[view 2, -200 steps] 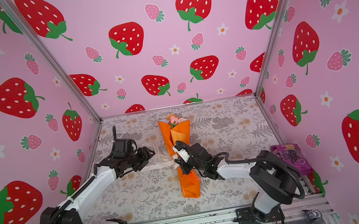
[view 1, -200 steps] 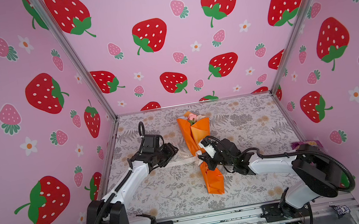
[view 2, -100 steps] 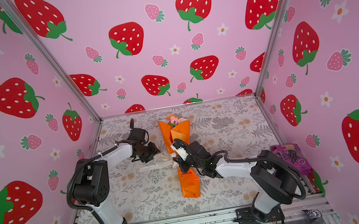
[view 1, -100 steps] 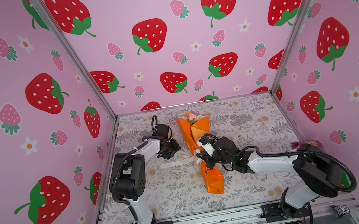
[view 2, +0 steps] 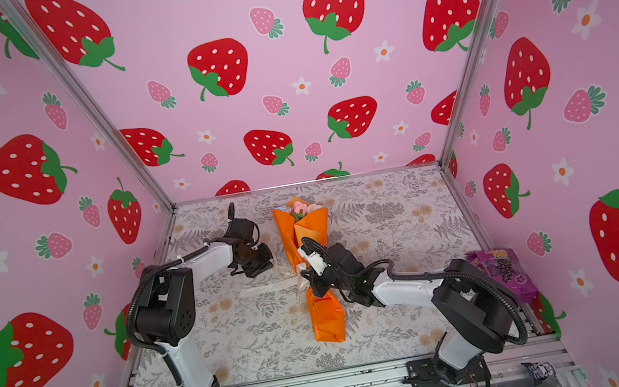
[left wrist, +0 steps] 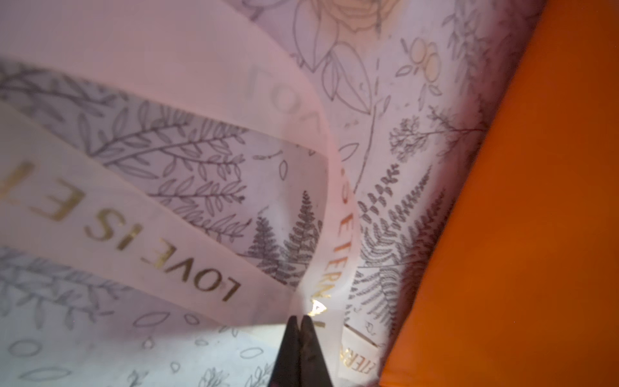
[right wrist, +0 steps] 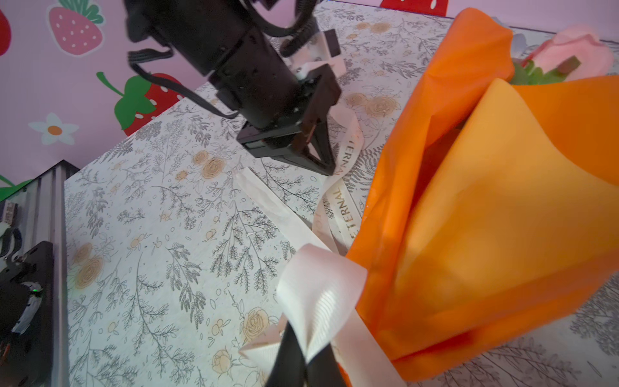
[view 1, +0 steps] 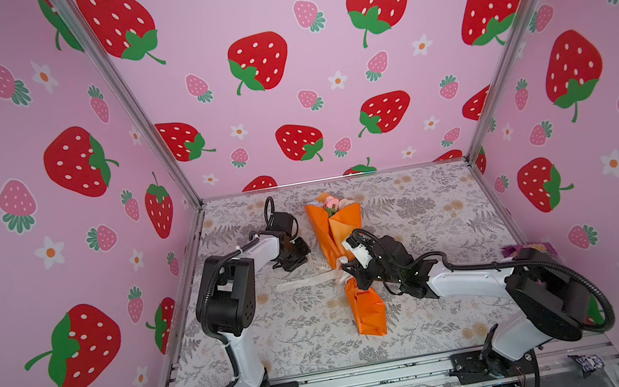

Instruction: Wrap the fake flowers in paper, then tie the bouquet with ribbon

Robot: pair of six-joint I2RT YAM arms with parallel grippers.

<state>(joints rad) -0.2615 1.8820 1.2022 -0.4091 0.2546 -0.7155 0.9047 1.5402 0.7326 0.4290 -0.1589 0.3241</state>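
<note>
Front edge: the aluminium rail [view 1: 370,378] carries both arm bases, well behind either gripper.

Stem end of the bouquet of fake flowers [view 2: 307,232]: lies flat on the floral table cover [view 1: 430,226], on the rail side of the right gripper [right wrist: 303,355]. The whole bunch is wrapped in orange paper [right wrist: 485,217]. The waist of the wrap sits right against this gripper's tips.

Right gripper, top view [view 1: 350,276]: jaws closed on the cream ribbon [right wrist: 318,295]. A ribbed loop comes up between the black fingers [right wrist: 288,351] and stands just ahead of them, touching the orange paper.

Between the two grippers a loose ribbon tail lies flat on the cover, running away from the wrap toward the left arm's side.

Left gripper [left wrist: 303,323]: beyond the right gripper and well apart from it, just beside the flank of the wrap. Its tips are pressed together with a fold of the same ribbon nipped at the very end. Gold lettering "LOVE IS ETERNAL" reads along the strands leaving the tips. In the right wrist view this gripper [right wrist: 326,164] points down onto the ribbon. I cannot tell whether it touches the paper.

Beyond both grippers: the open mouth of the wrap, showing a pink rose [right wrist: 569,50] and green leaves, faces the strawberry-print back wall [view 1: 278,60].

Off to the side: a purple packet [view 2: 500,265] at the table's edge, well apart from the right gripper.
</note>
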